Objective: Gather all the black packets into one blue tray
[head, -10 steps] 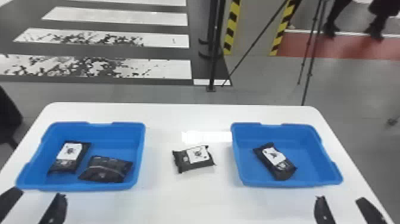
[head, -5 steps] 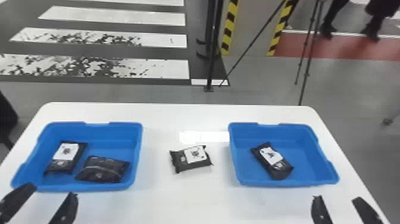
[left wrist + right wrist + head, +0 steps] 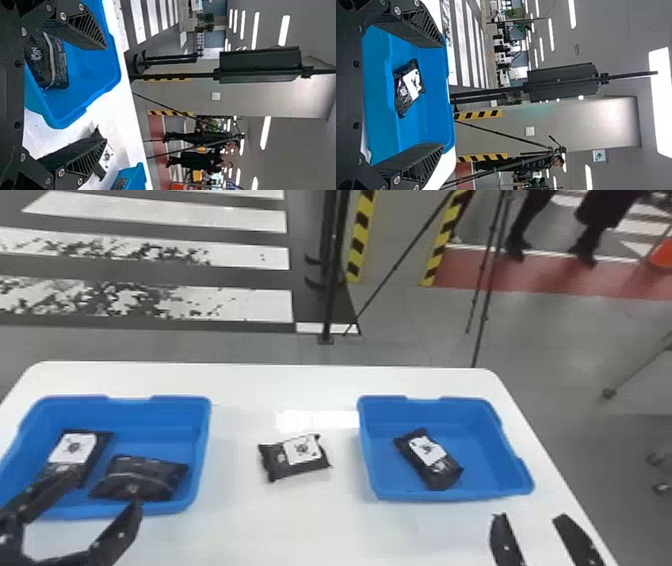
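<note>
My left gripper (image 3: 107, 502) is open over the near edge of the left blue tray (image 3: 200, 440), its fingers apart with nothing between them. That tray holds a labelled black packet (image 3: 95, 450) and a darker one (image 3: 140, 480) beside it. Another black packet (image 3: 300, 457) lies on the table between the trays. In the right blue tray (image 3: 480, 415) a fourth lies slanted (image 3: 430, 460). My right gripper (image 3: 535, 520) stands open and empty near that tray's front. The left wrist view shows the left gripper (image 3: 105, 93) open, the right wrist view the right gripper (image 3: 443, 95) open.
The white table (image 3: 280, 525) has rounded far corners, and the right tray sits close to its right edge. Beyond the table a black stand (image 3: 327, 325) and thin tripod legs rise from the floor.
My left gripper has moved forward and to the right, up to the left tray's near edge, still open. The right gripper, trays and packets have stayed in place.
</note>
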You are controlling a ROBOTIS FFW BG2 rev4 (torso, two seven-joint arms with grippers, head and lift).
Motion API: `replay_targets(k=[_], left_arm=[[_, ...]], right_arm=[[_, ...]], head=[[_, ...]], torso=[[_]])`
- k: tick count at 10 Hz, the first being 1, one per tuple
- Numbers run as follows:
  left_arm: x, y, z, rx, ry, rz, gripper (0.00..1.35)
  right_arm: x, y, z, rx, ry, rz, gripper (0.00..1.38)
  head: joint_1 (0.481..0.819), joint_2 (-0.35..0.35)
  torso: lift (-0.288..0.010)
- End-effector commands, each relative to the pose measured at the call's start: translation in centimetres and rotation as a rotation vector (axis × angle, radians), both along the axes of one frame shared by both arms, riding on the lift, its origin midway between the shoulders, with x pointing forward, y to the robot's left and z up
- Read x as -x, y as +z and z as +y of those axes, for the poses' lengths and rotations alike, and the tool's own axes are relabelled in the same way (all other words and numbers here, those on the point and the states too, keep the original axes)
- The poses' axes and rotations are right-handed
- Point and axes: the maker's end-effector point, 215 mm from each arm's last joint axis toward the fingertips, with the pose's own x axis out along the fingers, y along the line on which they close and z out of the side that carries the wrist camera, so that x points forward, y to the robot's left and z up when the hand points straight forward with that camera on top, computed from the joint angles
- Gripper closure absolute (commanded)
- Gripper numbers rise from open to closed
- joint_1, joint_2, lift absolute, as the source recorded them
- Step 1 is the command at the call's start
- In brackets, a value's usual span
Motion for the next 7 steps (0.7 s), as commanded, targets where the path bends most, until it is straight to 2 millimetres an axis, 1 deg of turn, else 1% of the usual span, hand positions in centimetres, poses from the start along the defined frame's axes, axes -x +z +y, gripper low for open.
replay_targets(k=[1,2,3,4,5,6,7], left_arm=[[-3.2,-2.2,-1.3,-0.020,-0.059,0.040,0.23],[-5.2,-2.7,-4.3,-0.014,-0.128,0.047,0.25],[-7.1,-3.0,-6.7,-0.034,-0.193,0.051,0.25],[-9.1,-3.4,-8.2,-0.056,-0.241,0.055,0.25],[-10.6,-4.1,-9.4,-0.067,-0.282,0.064,0.25],[-11.6,-5.6,-10.7,-0.068,-0.317,0.106,0.25],[-12.9,-6.3,-11.7,-0.097,-0.352,0.129,0.24]], right_arm=[[0.0,-0.1,0.0,-0.002,-0.001,0.002,0.14],[-0.1,0.0,0.0,-0.003,-0.002,-0.001,0.14],[-0.1,0.0,0.1,-0.005,0.000,-0.001,0.14],[-0.1,-0.1,0.0,-0.005,-0.001,-0.001,0.14],[-0.2,-0.1,0.1,-0.008,0.000,-0.001,0.14],[-0.1,-0.2,0.0,-0.012,-0.003,0.000,0.14],[-0.1,-0.3,0.0,-0.014,-0.004,0.002,0.14]], head=[[0.695,-0.176],[0.695,-0.182],[0.695,-0.204],[0.695,-0.236],[0.695,-0.249],[0.695,-0.270],[0.695,-0.284]], torso=[[-0.110],[-0.110],[-0.110],[-0.110],[-0.110],[-0.110],[-0.110]])
